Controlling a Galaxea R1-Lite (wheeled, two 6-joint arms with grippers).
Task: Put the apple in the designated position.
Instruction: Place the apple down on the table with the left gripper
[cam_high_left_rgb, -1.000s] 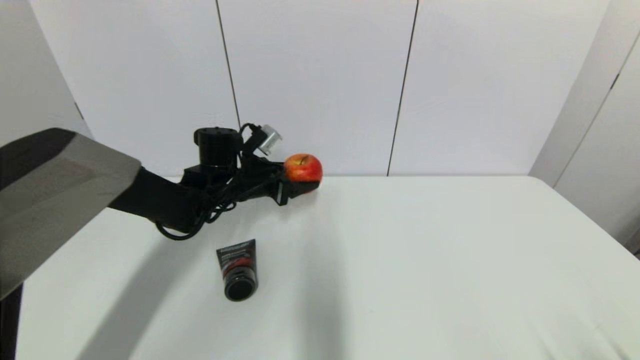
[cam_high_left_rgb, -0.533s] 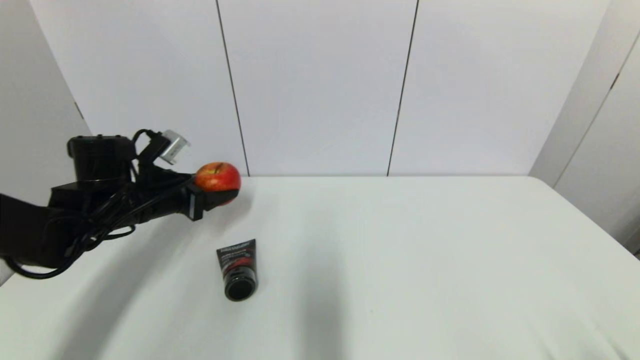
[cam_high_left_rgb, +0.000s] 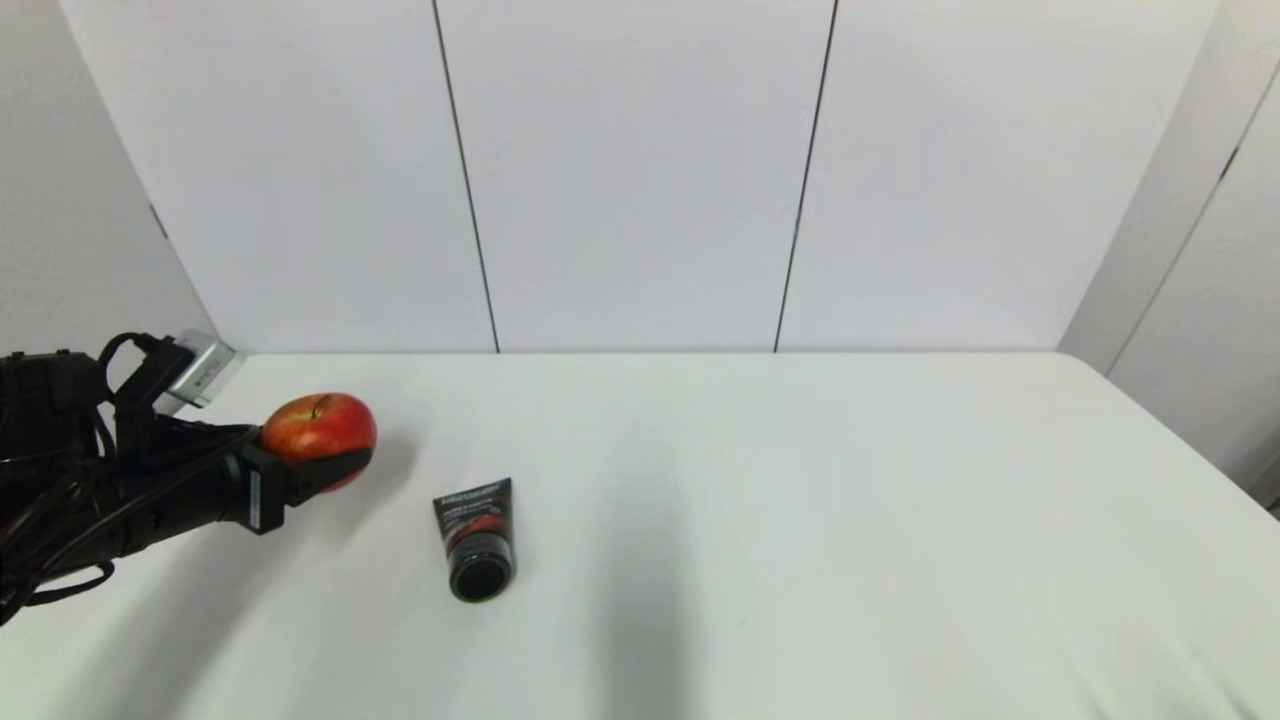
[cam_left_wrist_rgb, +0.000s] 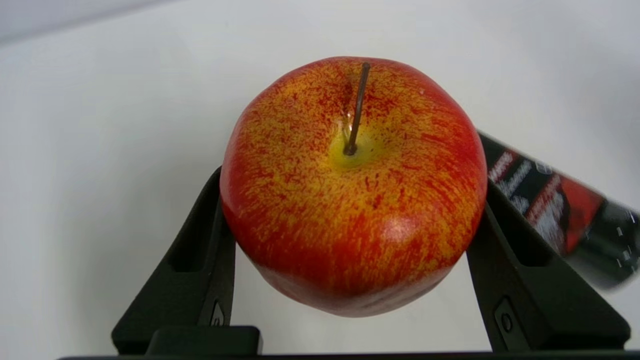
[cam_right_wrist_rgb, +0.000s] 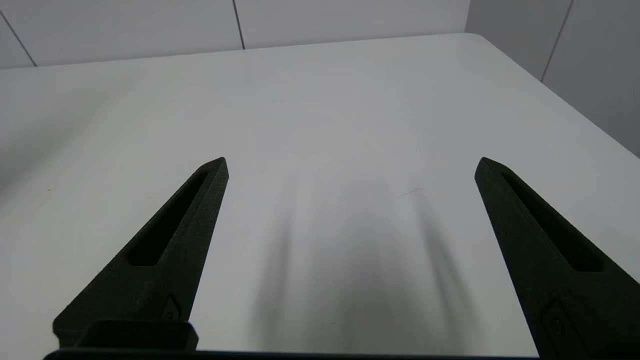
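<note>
now farther left, apple (cam_high_left_rgb: 318, 431) clamped between left gripper (cam_high_left_rgb: 322, 462) fingers (cam_left_wrist_rgb: 200, 260), above table (cam_high_left_rgb: 800, 520)

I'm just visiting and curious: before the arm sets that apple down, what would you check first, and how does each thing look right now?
1. Grip: left gripper is shut on the round red, yellow-streaked apple, a finger on each side: ok.
2. Apple upright, stem up: ok.
3. Apple off the white table: it seems raised; contact cannot tell.
4. Small black tube with red label lies apart from the apple, to the robot's right: ok.
5. Drop spot: no mark visible on the tabletop: cannot tell.
6. Right gripper open, holding nothing, away from the apple: ok.
</note>
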